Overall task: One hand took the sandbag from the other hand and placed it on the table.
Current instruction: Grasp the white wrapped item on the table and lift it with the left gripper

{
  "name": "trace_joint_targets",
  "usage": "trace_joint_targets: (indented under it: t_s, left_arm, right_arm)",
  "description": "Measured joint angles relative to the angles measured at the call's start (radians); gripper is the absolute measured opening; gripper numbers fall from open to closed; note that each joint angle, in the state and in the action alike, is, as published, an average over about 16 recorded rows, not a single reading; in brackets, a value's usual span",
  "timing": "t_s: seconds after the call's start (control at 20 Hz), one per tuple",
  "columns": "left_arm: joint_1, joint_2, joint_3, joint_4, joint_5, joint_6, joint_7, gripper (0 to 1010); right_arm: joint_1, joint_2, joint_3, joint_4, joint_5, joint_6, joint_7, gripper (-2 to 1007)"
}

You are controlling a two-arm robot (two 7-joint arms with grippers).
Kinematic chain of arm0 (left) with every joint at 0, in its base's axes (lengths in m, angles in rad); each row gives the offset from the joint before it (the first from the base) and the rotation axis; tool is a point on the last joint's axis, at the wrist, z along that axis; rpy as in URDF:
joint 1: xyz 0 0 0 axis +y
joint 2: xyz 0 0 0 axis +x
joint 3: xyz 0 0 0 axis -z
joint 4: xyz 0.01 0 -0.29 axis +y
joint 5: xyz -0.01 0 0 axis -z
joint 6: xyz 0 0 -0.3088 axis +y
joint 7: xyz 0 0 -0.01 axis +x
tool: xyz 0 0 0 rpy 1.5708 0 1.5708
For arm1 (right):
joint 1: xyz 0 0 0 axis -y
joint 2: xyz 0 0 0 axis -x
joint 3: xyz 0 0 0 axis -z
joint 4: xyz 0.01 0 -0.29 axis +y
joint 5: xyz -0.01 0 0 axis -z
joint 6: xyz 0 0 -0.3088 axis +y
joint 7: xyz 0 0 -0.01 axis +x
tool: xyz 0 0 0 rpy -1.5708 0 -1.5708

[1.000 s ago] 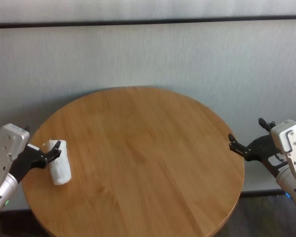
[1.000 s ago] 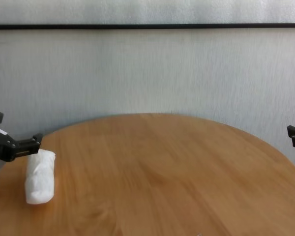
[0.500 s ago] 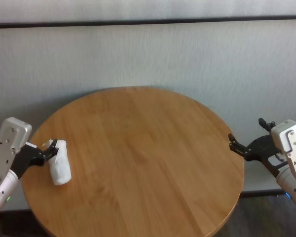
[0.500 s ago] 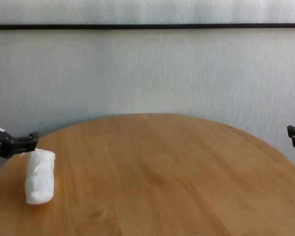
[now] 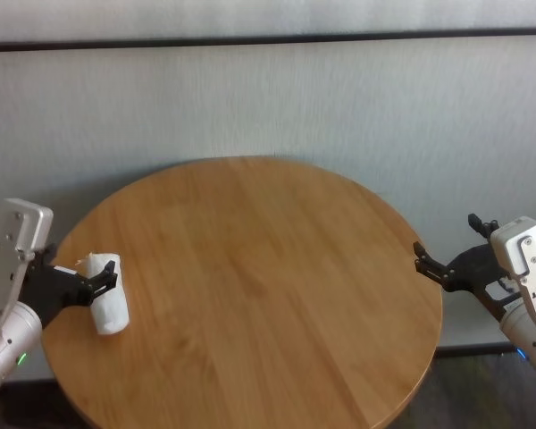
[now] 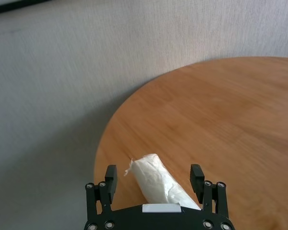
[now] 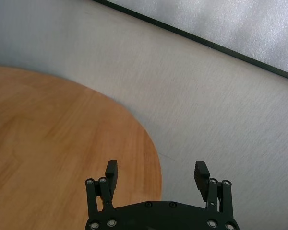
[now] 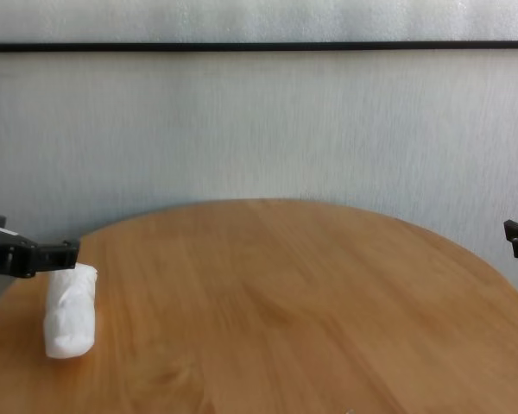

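The white crinkled sandbag [image 5: 107, 304] lies on the round wooden table [image 5: 250, 286] near its left edge; it also shows in the chest view [image 8: 69, 310]. My green-ringed left gripper [image 5: 96, 273] is open, low over the table. Its fingers stand on either side of the bag's far end, as the left wrist view shows, with the gripper [image 6: 153, 171] over the bag [image 6: 156, 179]. Whether a finger touches the bag I cannot tell. My blue-ringed right gripper [image 5: 445, 234] is open and empty, just off the table's right edge; the right wrist view shows it too [image 7: 157, 168].
A pale grey wall [image 5: 268, 98] stands close behind the table. Bare wood [image 8: 285, 302] spreads between the two grippers. The table's rim curves away at both sides, with floor below on the right.
The left gripper drew back slightly, then came forward and lower along the sandbag's far end. The sandbag stayed where it lies. The right arm has not moved.
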Motion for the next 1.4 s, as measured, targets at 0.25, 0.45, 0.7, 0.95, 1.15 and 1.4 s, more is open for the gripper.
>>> trace_joint_targets:
  t_s: [0.25, 0.45, 0.7, 0.95, 1.15, 1.4]
  left_arm:
    - [0.016, -0.016, -0.028, -0.042, -0.042, 0.083, -0.006, 1000]
    - [0.024, -0.026, -0.041, -0.065, -0.057, 0.142, -0.004, 1000]
    - [0.028, -0.037, -0.048, -0.079, -0.059, 0.204, 0.000, 1000]
    - [0.022, -0.054, -0.051, -0.083, -0.058, 0.259, 0.007, 999]
    - [0.013, -0.070, -0.052, -0.084, -0.050, 0.294, 0.017, 999]
    - [-0.003, -0.094, -0.052, -0.084, -0.039, 0.333, 0.032, 999]
  right_arm:
    - [0.000, 0.000, 0.000, 0.000, 0.000, 0.000, 0.000, 1005]
    - [0.000, 0.000, 0.000, 0.000, 0.000, 0.000, 0.000, 1005]
    - [0.000, 0.000, 0.000, 0.000, 0.000, 0.000, 0.000, 1005]
    - [0.000, 0.000, 0.000, 0.000, 0.000, 0.000, 0.000, 1005]
    - [0.000, 0.000, 0.000, 0.000, 0.000, 0.000, 0.000, 1005]
    - [0.000, 0.000, 0.000, 0.000, 0.000, 0.000, 0.000, 1005]
